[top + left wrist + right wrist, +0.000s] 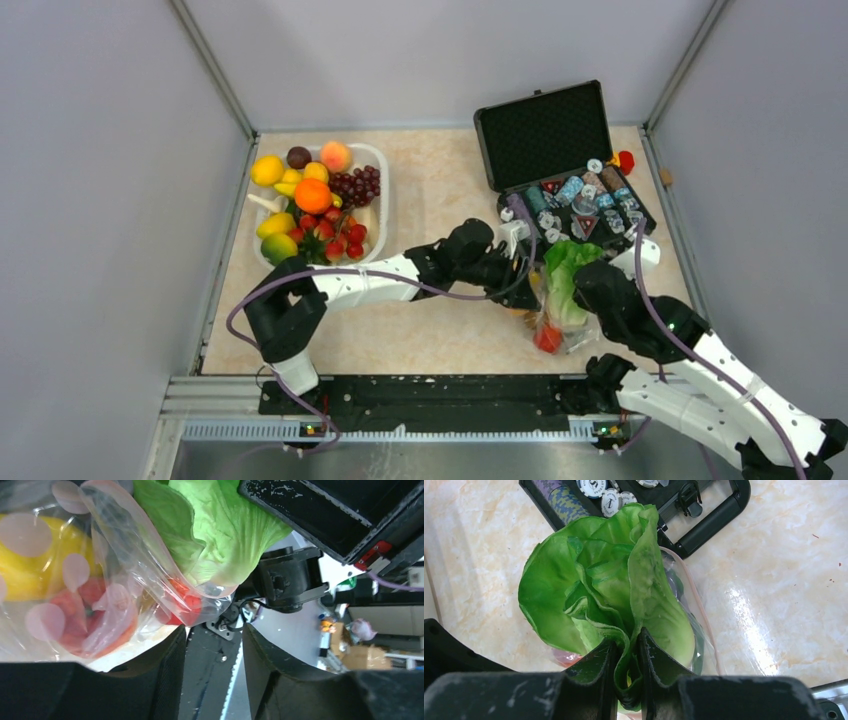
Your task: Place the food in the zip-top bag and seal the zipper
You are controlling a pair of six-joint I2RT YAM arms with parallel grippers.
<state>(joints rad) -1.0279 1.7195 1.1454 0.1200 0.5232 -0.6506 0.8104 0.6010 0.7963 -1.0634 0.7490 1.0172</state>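
Surface (pixel 440 200): pale marbled top, closed in by grey panels.

Right tool (pixel 628 644): narrow, pinched on a fold at the base of the lettuce (pixel 594 590), whose leaves fan out beyond the fingers.

Left tool (pixel 214 630): jaws partly apart with nothing between them. It sits just beside the zip-top bag (pixel 115 555).

Zip-top bag: clear and crinkled, lying on the surface between the two tools, just in front of the black case (pixel 545 130). Inside are a yellow fruit (pixel 30 575) and a red-orange piece (pixel 75 625). The lettuce stands in its mouth, with most of the leaves outside.

Zipper (pixel 698 592): pink strip, unsealed, curving beside the lettuce.

Black case: lid up, with chips (pixel 585 190) in the tray.

White basin (pixel 383 200): far left, well apart from the bag and heaped with toy fruit.
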